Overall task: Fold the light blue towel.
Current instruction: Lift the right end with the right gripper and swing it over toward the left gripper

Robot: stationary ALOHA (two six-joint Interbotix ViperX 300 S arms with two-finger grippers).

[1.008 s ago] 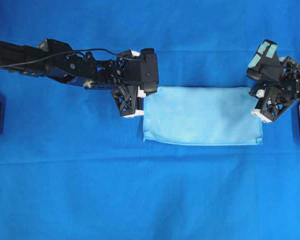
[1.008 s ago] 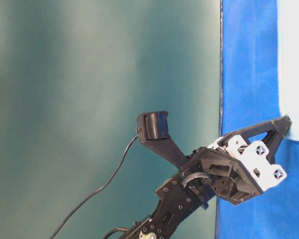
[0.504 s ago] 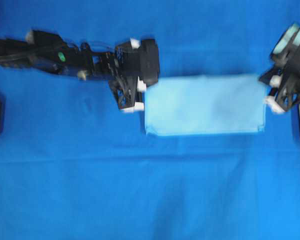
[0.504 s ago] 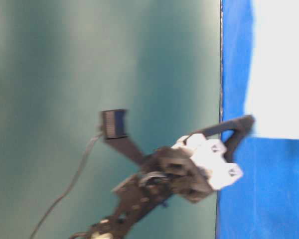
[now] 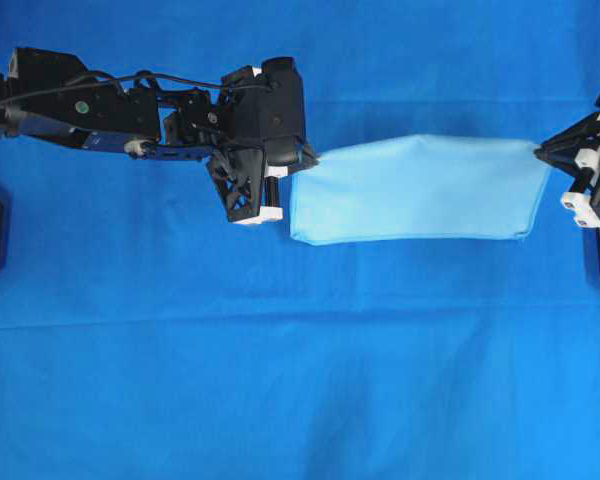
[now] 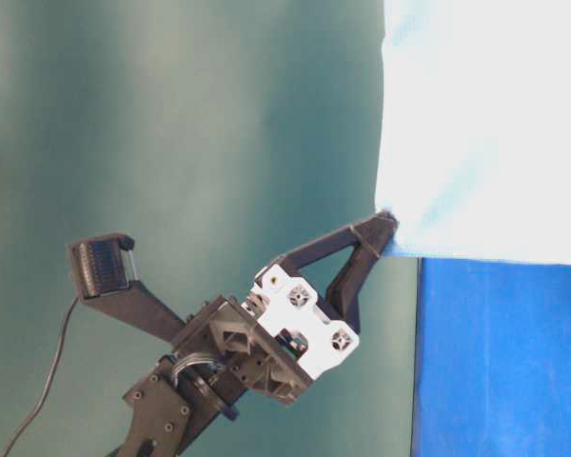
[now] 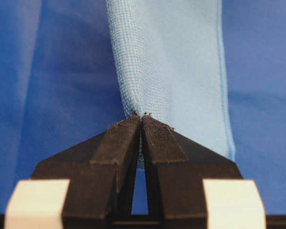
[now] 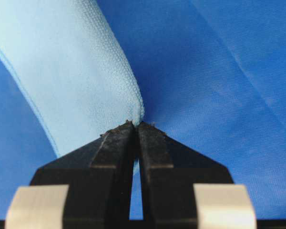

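1. Royal-blue table cloth (image 5: 300,380) covered the whole counter in the overhead view, with shallow creases running across its lower half.
2. A plain dark teal wall (image 6: 171,143) filled the background of the table-level view.
3. The light blue towel (image 5: 415,190) lay folded double into a long band, stretched between the two arms above the middle of the counter.
4. The towel's upper edge was its fold; the lower edge showed the thin stitched hem.
5. The left claw (image 5: 302,160) was closed on the towel's upper left corner. In the left wrist view, both fingertips (image 7: 126,138) met with the folded cloth pinched between them.
6. The right claw (image 5: 540,152) was closed on the towel's upper right corner. In the right wrist view, the fingertips (image 8: 119,140) pressed together on the rounded fold of the cloth.
7. In the table-level view, the towel (image 6: 485,124) hung from the tip of one claw (image 6: 381,228), clear above the table cloth (image 6: 504,362); which claw this was could not be told from that view alone.
8. The left arm (image 5: 110,105) reached in from the left edge of the overhead view, a black cable running along its top.
9. Only the claw end of the right arm (image 5: 595,180) showed at the right edge.
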